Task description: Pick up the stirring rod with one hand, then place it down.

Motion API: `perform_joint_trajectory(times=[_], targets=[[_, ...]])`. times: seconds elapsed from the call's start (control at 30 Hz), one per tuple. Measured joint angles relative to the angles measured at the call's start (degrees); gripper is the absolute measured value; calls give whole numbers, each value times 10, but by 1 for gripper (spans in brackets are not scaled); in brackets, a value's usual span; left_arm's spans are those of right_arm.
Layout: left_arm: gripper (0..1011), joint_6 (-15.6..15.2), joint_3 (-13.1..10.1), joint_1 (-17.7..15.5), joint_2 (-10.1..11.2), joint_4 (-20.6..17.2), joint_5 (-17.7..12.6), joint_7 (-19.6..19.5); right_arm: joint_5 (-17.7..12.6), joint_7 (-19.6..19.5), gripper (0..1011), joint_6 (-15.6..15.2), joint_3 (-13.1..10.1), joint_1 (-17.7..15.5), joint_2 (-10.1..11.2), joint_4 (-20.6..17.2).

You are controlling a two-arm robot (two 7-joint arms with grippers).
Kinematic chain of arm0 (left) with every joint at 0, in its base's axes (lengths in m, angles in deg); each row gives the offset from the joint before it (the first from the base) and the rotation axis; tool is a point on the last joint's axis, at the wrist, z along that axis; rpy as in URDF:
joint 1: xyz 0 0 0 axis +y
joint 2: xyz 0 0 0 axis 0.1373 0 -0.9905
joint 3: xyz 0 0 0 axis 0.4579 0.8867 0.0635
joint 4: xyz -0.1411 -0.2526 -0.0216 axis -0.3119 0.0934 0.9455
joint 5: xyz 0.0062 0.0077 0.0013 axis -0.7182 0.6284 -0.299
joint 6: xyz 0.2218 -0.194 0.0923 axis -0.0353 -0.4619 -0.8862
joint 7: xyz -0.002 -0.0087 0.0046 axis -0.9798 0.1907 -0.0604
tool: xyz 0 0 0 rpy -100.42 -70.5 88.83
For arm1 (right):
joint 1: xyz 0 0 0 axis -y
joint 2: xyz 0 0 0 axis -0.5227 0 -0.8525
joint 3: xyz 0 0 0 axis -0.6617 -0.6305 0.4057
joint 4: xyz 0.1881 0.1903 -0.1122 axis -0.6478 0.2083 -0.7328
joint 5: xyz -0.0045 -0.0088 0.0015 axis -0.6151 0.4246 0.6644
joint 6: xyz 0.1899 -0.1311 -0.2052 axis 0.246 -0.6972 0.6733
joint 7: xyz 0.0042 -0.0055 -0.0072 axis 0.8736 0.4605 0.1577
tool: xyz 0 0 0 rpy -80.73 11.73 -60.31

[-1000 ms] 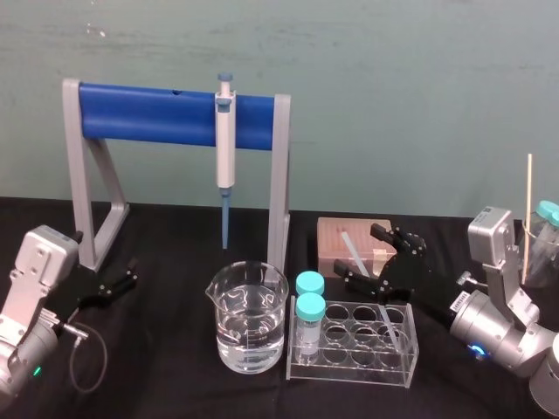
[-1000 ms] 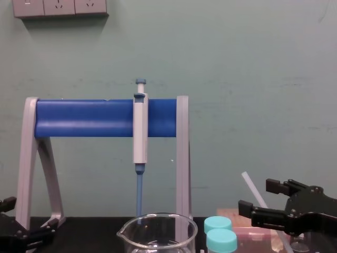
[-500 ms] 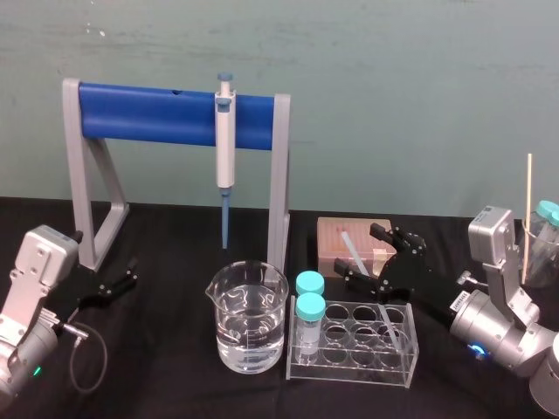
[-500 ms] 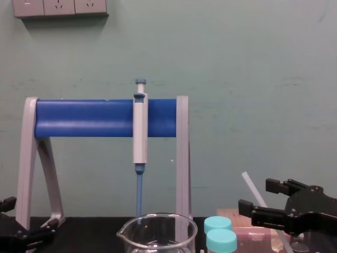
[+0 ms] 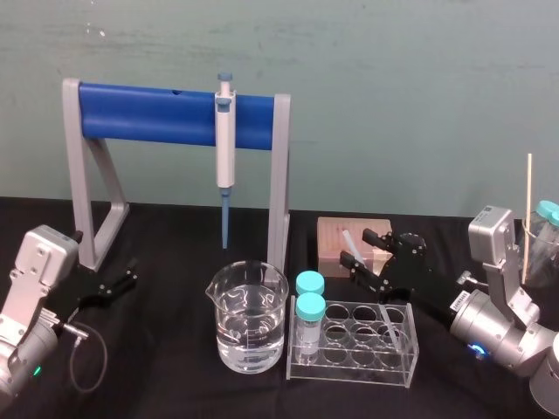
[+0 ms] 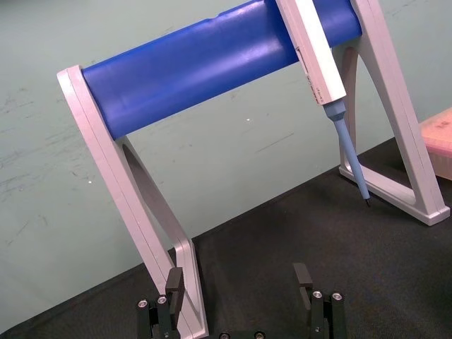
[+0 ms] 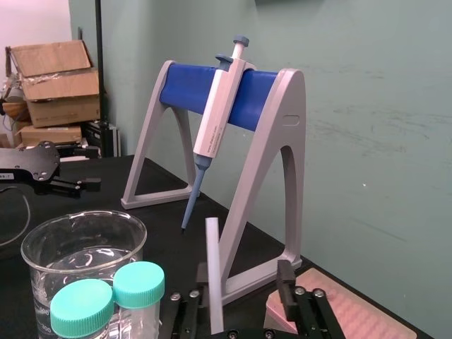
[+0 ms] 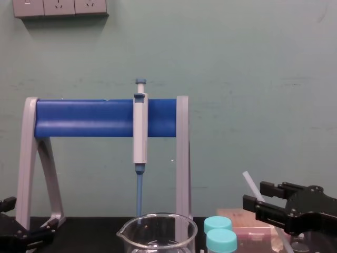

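1. R gripper [image 5: 355,247]: arm enters from lower right of head view, silver wrist low. Black hand reaches fwd and inward over the rear right of the rack [image 5: 349,373], in front of the pink box [image 5: 332,232].
2. R fingers: spread, one on each side of the rod [image 5: 348,241], not clamped. Nothing is gripped.
3. Rod: leans in the rack, lower end in a right-hand well. It is tilted, upper end toward the robot's left and the pink box.
4. R wrist view: rod [image 7: 213,275] rises between the fingers of the R gripper [image 7: 240,286], just beside one finger w/ a clear gap to the other. Contact w/ the near finger cannot be told. This view also shows two teal-capped tubes [image 7: 113,300] and the beaker [image 7: 81,247] to one side.
5. Chest view: side-on, rod tip [image 8: 250,183] sticks up above the R gripper [image 8: 254,193]. Rack well not seen here.
6. L gripper [image 5: 118,284]: parked low at left, near the foot of the stand [image 5: 92,209], well apart from the rod.
7. L wrist view: L gripper [image 6: 239,282] fingers apart, nothing between them. The pipette [image 6: 321,63] hangs on the stand's blue bar [image 6: 212,63].
8. Head view: beaker [image 5: 249,327] holds clear liquid, just left of the rack.
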Motion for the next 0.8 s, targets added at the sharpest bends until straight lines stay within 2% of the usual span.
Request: perform_joint_trajectory(times=[0.23, 0.3, 0.5, 0.53, 0.8], targets=[[1000, 0, 0, 0, 0, 0, 0, 0, 0, 0, 392, 0, 0, 0, 0, 0], [1001, 0, 0, 0, 0, 0, 0, 0, 0, 0, 302, 0, 0, 0, 0, 0], [1001, 0, 0, 0, 0, 0, 0, 0, 0, 0, 148, 0, 0, 0, 0, 0], [1001, 0, 0, 0, 0, 0, 0, 0, 0, 0, 94, 0, 0, 0, 0, 0], [1001, 0, 0, 0, 0, 0, 0, 0, 0, 0, 72, 0, 0, 0, 0, 0]])
